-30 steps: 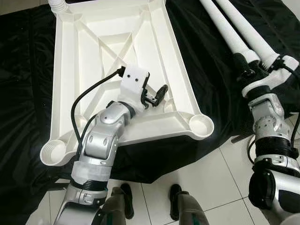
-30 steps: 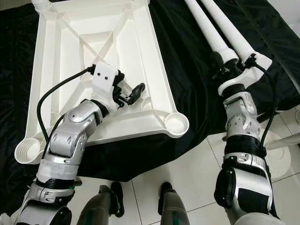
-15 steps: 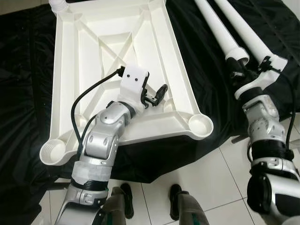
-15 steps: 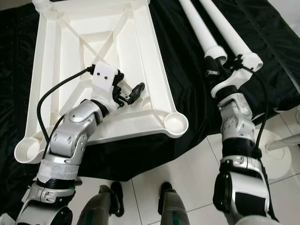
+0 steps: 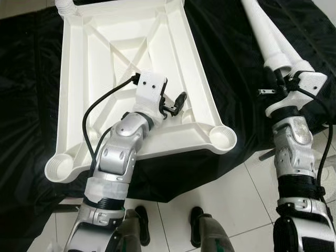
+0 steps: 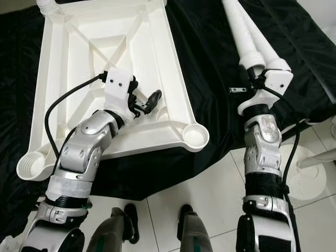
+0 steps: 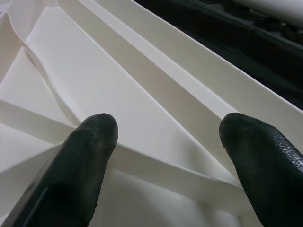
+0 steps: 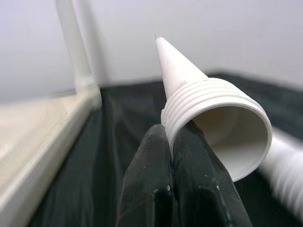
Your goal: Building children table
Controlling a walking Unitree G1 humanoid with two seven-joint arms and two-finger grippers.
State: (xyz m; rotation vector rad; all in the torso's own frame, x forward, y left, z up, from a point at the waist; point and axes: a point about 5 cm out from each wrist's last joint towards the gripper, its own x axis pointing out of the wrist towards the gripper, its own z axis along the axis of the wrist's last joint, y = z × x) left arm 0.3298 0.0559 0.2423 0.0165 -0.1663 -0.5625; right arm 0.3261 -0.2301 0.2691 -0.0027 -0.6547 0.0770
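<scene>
White moulded plastic tabletop (image 5: 131, 63) lies upside down on a crinkled, glossy black sheet (image 5: 231, 68), filling the 10-to-12 o'clock part of the head views. Its underside is smooth and matte, with raised ribs crossing diagonally around a sunken rectangular centre. Round sockets sit at the corners: near-right socket (image 5: 223, 137) at about 4 o'clock of the top, near-left socket (image 5: 60, 169) at 7 o'clock. An upright leg stub (image 5: 64, 5) shows at the far-left corner.

Left gripper (image 7: 168, 142) hovers just over the ribbed underside, near the right rim, fingers spread wide with nothing between them. The wrist view gives the rubbery, pebbled finger pads (image 7: 85, 156) and sharp rib edges (detail lost from the head).

Right gripper (image 8: 173, 156) is at 2 o'clock, fingers pinched together on the rim of a white table leg (image 8: 208, 113). The leg is a hollow tapering tube with a threaded, ringed open end; the wrist view looks into that bore. A second leg (image 5: 291, 52) lies beside it on the sheet.

Pale floor tiles (image 5: 220, 194) show at 6 o'clock.
</scene>
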